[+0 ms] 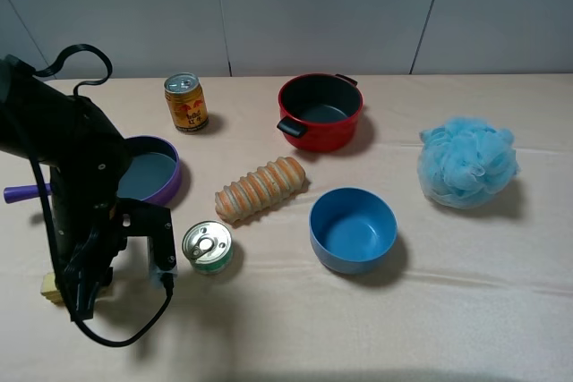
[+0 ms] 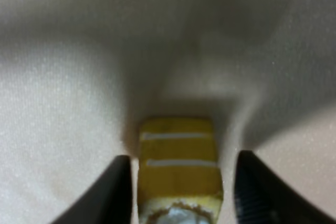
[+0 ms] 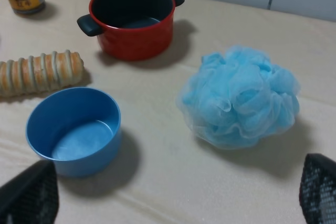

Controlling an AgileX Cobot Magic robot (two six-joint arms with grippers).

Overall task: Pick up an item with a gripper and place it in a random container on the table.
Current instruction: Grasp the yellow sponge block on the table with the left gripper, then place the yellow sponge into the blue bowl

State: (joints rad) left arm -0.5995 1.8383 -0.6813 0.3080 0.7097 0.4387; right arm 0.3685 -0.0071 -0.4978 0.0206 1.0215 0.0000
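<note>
The yellow block item (image 2: 178, 163) lies on the beige table cloth (image 1: 448, 310), with white stripes on its side and a grey-white decoration on top. In the high view only its corner (image 1: 48, 289) shows at the far left front, under my left arm. My left gripper (image 2: 181, 184) is open and low over it. Its dark fingers (image 2: 113, 195) stand on either side of the block with small gaps. The blue bowl (image 1: 353, 230) stands empty at the table's middle and also shows in the right wrist view (image 3: 73, 129). My right gripper (image 3: 173, 198) is wide open and empty, high above the table.
A purple frying pan (image 1: 152, 170) lies just behind my left arm. A green-labelled tin (image 1: 208, 247) and a bread loaf (image 1: 260, 189) lie between the arm and the bowl. A red pot (image 1: 320, 111) and a drink can (image 1: 185, 102) stand at the back. A blue bath sponge (image 1: 467, 162) lies on the right.
</note>
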